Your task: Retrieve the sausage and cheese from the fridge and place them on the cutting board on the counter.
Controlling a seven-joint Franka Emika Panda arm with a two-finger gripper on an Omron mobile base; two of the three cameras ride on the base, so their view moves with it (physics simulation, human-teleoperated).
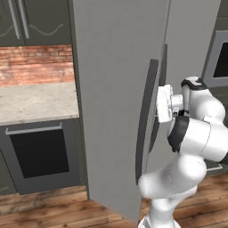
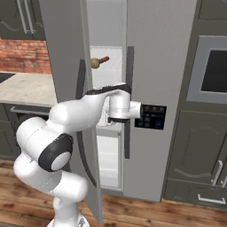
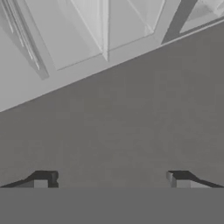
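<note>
Sausage [image 2: 103, 59] and cheese [image 2: 95, 63] are seen side by side, touching, on an upper shelf inside the fridge [image 2: 159, 66], through the gap left by its partly opened left door [image 1: 113, 98]. The gripper [image 3: 111, 177] is held at the gap, fingers [image 3: 41, 181] spread wide apart, nothing clamped between them.

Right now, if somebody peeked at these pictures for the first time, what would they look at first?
Probably the big white robot arm, reaching toward the tall grey fridge whose left door stands swung open. Next, the little reddish sausage and the tan cheese lying together high on a pale shelf in the gap. The claw is open, holding nothing, facing a plain grey surface up close.
</note>
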